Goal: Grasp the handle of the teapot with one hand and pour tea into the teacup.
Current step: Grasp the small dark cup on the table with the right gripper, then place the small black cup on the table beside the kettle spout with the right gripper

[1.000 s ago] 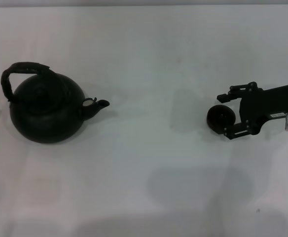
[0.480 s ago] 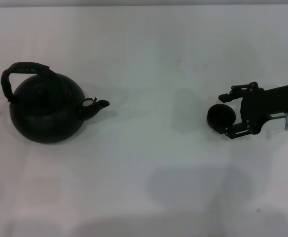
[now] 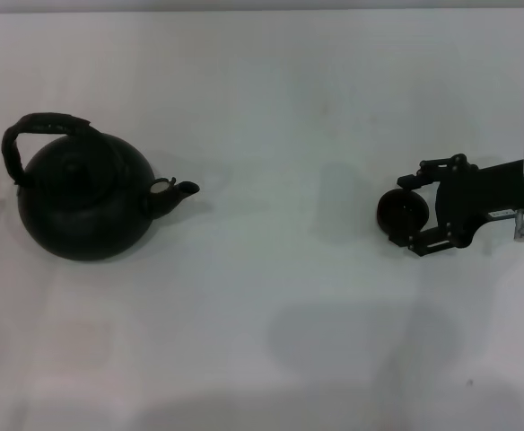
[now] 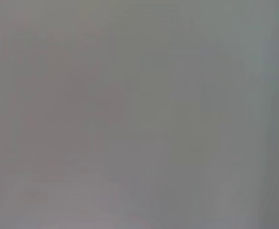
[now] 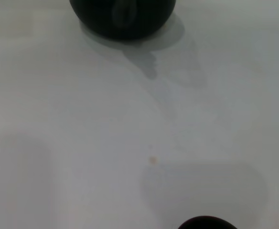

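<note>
I am watching my right gripper (image 3: pixel 412 214) bracketing the teacup (image 3: pixel 400 213) near the surface's (image 3: pixel 271 108) right edge, fingers apart — the teapot (image 3: pixel 84 199) sitting well apart, near the left edge.

A black-brown teapot (image 3: pixel 84 202) with ribbed dark handle (image 3: pixel 42 127) and a dark brown teacup (image 3: pixel 401 214) sat on a white table (image 3: pixel 271 108).

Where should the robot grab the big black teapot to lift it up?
Probably by the handle, at its wrapped top section, coming down from above. The hoop arches clear over the lid of the teapot, leaving room for fingers beneath, while the round body looks too wide to pinch.
</note>
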Controlling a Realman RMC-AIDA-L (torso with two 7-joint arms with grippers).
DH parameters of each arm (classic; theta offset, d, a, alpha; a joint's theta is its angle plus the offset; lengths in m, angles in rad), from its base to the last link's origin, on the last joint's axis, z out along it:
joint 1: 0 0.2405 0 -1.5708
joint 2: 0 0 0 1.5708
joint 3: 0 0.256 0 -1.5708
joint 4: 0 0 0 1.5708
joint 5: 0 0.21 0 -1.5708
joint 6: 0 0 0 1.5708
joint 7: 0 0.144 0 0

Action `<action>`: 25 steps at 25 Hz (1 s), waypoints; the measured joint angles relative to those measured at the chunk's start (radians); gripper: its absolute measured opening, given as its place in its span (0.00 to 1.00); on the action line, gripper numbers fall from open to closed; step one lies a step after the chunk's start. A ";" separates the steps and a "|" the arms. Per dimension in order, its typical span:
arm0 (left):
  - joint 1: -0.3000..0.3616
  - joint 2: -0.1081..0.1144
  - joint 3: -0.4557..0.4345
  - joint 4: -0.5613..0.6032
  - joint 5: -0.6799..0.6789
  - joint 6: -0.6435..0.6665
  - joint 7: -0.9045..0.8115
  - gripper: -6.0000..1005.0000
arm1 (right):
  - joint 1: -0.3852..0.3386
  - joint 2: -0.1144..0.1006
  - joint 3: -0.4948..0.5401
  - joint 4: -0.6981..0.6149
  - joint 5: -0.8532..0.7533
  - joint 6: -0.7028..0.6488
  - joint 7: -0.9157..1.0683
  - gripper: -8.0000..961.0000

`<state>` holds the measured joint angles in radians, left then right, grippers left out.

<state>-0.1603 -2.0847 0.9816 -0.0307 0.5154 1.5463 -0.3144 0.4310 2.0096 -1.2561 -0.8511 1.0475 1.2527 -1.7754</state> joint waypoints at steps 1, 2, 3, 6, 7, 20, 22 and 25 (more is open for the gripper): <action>0.000 0.000 0.000 0.000 0.000 0.000 0.000 0.79 | 0.000 0.000 -0.001 0.000 0.000 -0.004 0.000 0.88; 0.000 0.000 0.000 0.000 0.000 0.000 0.000 0.79 | 0.000 0.001 -0.002 0.000 0.000 -0.007 0.000 0.88; 0.000 0.000 0.000 0.000 0.000 0.000 0.000 0.79 | 0.000 0.001 -0.003 0.001 0.000 -0.010 0.000 0.88; 0.000 0.000 0.000 0.000 0.000 -0.001 0.000 0.79 | 0.006 0.001 -0.003 0.010 0.000 -0.015 0.000 0.88; 0.001 0.000 0.000 0.000 0.000 -0.001 0.000 0.79 | 0.008 0.001 -0.003 0.014 0.000 -0.016 -0.001 0.88; -0.003 0.002 0.000 0.000 0.000 -0.003 0.000 0.79 | 0.016 0.006 -0.018 -0.032 0.002 0.041 0.056 0.75; -0.004 0.002 0.000 0.000 0.000 -0.003 0.000 0.79 | 0.021 0.007 -0.040 -0.045 0.003 0.045 0.078 0.76; -0.006 0.002 0.000 0.000 0.000 -0.003 0.000 0.79 | 0.032 0.010 -0.084 -0.052 0.031 0.042 0.089 0.76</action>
<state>-0.1661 -2.0831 0.9817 -0.0306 0.5154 1.5430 -0.3144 0.4635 2.0197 -1.3397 -0.9034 1.0787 1.2945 -1.6865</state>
